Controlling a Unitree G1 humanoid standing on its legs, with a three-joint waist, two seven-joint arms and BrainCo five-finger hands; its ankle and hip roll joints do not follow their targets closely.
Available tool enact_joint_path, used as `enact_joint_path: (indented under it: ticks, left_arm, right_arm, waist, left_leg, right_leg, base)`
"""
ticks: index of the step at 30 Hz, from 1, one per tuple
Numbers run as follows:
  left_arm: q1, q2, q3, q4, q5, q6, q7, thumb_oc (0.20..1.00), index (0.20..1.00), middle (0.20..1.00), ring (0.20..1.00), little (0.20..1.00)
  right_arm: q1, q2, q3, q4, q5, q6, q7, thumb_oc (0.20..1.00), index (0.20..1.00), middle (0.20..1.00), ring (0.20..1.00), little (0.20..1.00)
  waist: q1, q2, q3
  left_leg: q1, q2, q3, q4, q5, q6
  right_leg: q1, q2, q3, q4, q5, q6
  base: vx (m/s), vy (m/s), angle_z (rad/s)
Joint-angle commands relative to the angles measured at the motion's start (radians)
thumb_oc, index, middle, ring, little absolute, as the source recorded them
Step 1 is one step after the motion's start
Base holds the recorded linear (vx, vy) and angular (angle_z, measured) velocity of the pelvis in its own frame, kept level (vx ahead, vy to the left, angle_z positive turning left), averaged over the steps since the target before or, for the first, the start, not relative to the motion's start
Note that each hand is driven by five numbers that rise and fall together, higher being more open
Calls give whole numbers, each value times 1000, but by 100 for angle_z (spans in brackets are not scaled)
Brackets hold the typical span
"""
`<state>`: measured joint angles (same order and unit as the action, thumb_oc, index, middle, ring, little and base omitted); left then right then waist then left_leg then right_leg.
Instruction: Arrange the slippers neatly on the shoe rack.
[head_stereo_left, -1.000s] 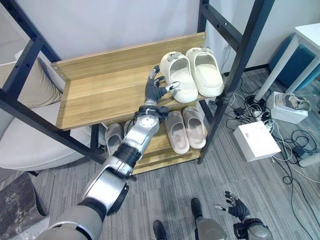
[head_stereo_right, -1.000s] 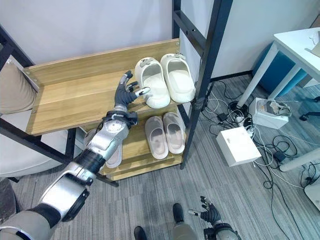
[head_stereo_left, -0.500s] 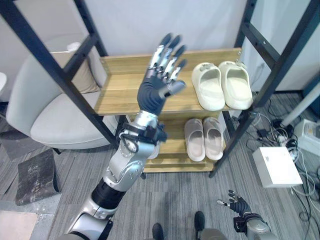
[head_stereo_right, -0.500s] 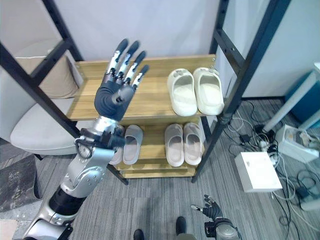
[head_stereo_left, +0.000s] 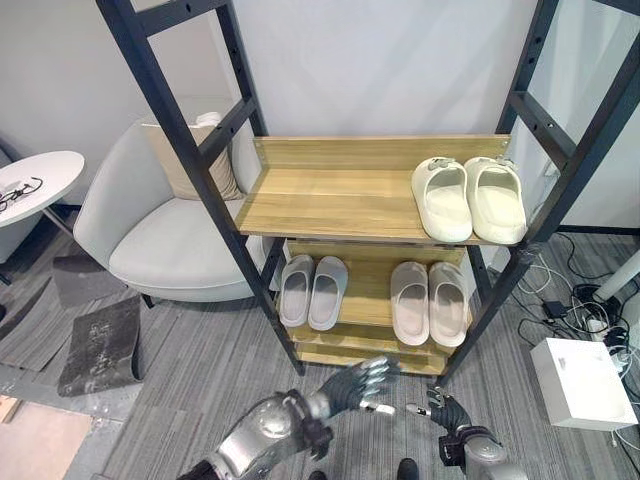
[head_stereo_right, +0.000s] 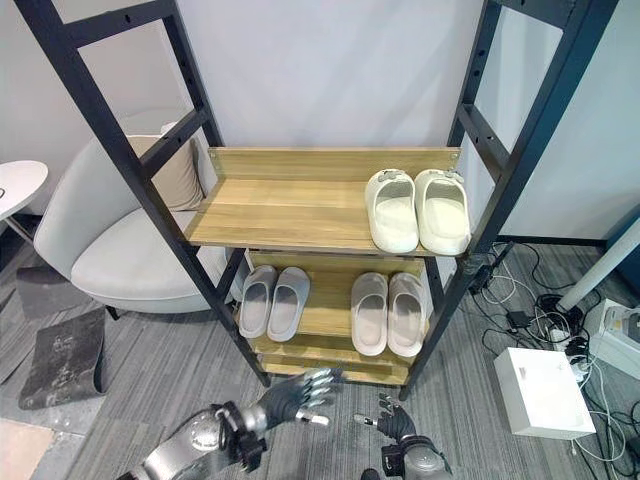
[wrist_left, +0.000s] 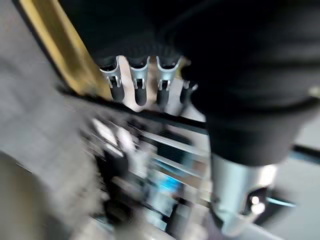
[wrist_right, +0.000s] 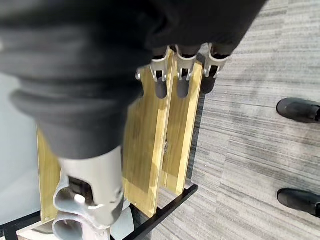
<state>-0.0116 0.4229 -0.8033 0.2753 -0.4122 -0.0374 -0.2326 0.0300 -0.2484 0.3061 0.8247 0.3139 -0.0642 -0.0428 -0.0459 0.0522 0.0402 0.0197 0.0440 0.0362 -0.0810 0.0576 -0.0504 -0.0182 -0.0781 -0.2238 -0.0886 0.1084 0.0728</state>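
Note:
A pair of cream slippers (head_stereo_left: 468, 198) stands side by side at the right end of the wooden top shelf (head_stereo_left: 320, 200) of the black-framed shoe rack. On the lower shelf sit a grey pair (head_stereo_left: 313, 291) at the left and a beige pair (head_stereo_left: 428, 300) at the right. My left hand (head_stereo_left: 355, 385) hangs in front of the rack above the carpet, fingers straight and holding nothing. My right hand (head_stereo_left: 440, 408) is beside it, also open. In the right wrist view straight fingers (wrist_right: 182, 75) point at the rack's wooden base.
A light armchair (head_stereo_left: 170, 240) with a cushion stands left of the rack, and a small round white table (head_stereo_left: 35, 180) is further left. A dark mat (head_stereo_left: 100, 345) lies on the carpet. A white box (head_stereo_left: 583, 380) and cables lie at the right.
My left hand has moved from up by the top shelf back toward me and a little lower. The camera has pulled back. The slippers have not moved.

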Motion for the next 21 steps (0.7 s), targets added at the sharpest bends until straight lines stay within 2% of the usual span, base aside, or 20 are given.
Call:
enact_joint_path:
  ticks: [1,3,5,6,7,9,10,12,14,21]
  left_arm:
    - [-46,-110,87,155,184,-31,100,1000,1000,1000,1000,1000]
    - [-41,-136,117,221,201,-43,142,1000,1000,1000,1000,1000]
    - [-13,-189,217,356,113,-41,227,1000,1000,1000,1000,1000]
    - [-2,-186,263,379,102,-33,234,1000,1000,1000,1000,1000]
    - [23,-197,303,404,81,-38,242,1000,1000,1000,1000,1000]
    - [28,-206,324,440,73,-45,253,1000,1000,1000,1000,1000]
    - [21,-213,389,508,71,-41,274,1000,1000,1000,1000,1000]
    - [24,-224,421,547,58,-39,283,1000,1000,1000,1000,1000]
    - [20,-243,522,645,25,-46,320,1000,1000,1000,1000,1000]
    - [29,-251,599,670,-28,-64,338,1000,1000,1000,1000,1000]
  right_arm:
    - [-4,3,24,-88,-5,-31,-12,1000,1000,1000,1000,1000]
    - [4,3,29,-100,-6,-31,-21,1000,1000,1000,1000,1000]
    - [20,14,39,-129,9,-25,-30,1000,1000,1000,1000,1000]
    - [66,-25,19,-184,-21,-14,-21,1000,1000,1000,1000,1000]
    - [112,-52,2,-182,-13,-31,-8,1000,1000,1000,1000,1000]
    - [104,-52,-14,-129,-12,-38,-12,1000,1000,1000,1000,1000]
    - [88,-47,-19,-75,-26,-35,-22,1000,1000,1000,1000,1000]
    - [81,-43,-18,-59,-30,-34,-22,1000,1000,1000,1000,1000]
    - [59,-27,-21,-25,-32,-35,-29,1000,1000,1000,1000,1000]
    - [10,1,-34,44,6,-40,-30,1000,1000,1000,1000,1000]
  waist:
    - [-15,-57,28]
    - [-18,-57,27]
    - [-16,-63,29]
    - [-20,-68,30]
    - [-20,-70,32]
    - [-24,-70,35]
    - [-27,-73,39]
    - [-27,-73,40]
    - [-29,-71,38]
    - [-36,-63,28]
  left_leg:
    - [11,-14,-31,-6,-34,-6]
    - [12,-14,-29,-6,-34,-5]
    - [15,-15,-29,-6,-31,-5]
    - [16,-14,-28,-6,-30,-5]
    - [17,-13,-26,-6,-29,-4]
    - [18,-12,-24,-6,-29,-4]
    - [21,-11,-18,-6,-29,-5]
    - [24,-11,-15,-6,-30,-4]
    - [37,-9,-3,-6,-35,-3]
    - [65,-7,14,-6,-47,-1]
  right_leg:
    - [61,-18,-7,1,-72,61]
    - [60,-18,-6,1,-71,61]
    - [61,-18,-6,1,-71,59]
    - [61,-17,-5,1,-71,59]
    - [62,-17,-2,1,-69,60]
    - [63,-17,-1,1,-68,60]
    - [62,-16,7,1,-68,58]
    - [64,-15,10,1,-68,58]
    - [70,-14,22,1,-72,55]
    - [90,-12,42,1,-84,48]
  base:
    - [-2,11,-9]
    - [-2,5,-4]
    - [0,0,0]
    - [0,0,0]
    - [0,0,0]
    - [0,0,0]
    - [0,0,0]
    - [3,-6,-6]
    - [30,-9,-14]
    - [33,2,-15]
